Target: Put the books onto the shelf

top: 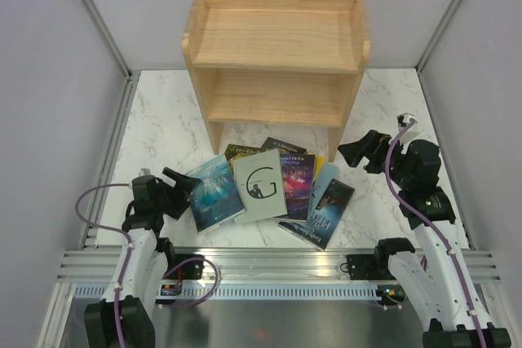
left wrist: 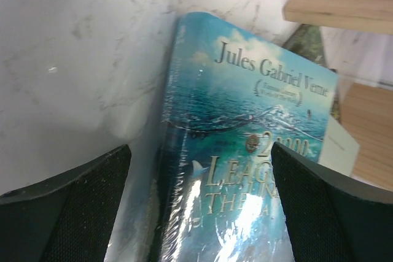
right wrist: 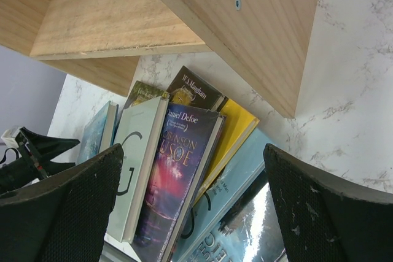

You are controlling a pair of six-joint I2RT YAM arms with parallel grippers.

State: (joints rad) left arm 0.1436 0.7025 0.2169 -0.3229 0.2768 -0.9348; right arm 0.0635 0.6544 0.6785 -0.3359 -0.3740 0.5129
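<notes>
Blue and glossy, the Jules Verne paperback [left wrist: 239, 151] lies at the left end of the books [top: 281, 189] fanned on the marble table [top: 159, 128] between its near edge and the wooden shelf [top: 277, 46], the left gripper [top: 184, 185] poised at its spine, jaws spread and empty. Best pinch that free edge alone, clear of the adjoining "G" book [top: 259, 187]; the right gripper [top: 354, 152], also released, hangs by the shelf's right side.

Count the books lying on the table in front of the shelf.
8, fanned in one overlapping pile: blue Verne book leftmost, then pale green G book, purple Crusoe, yellow, light blue, dark one rightmost; green-gold and black Maugham behind. Others may hide beneath.
</notes>
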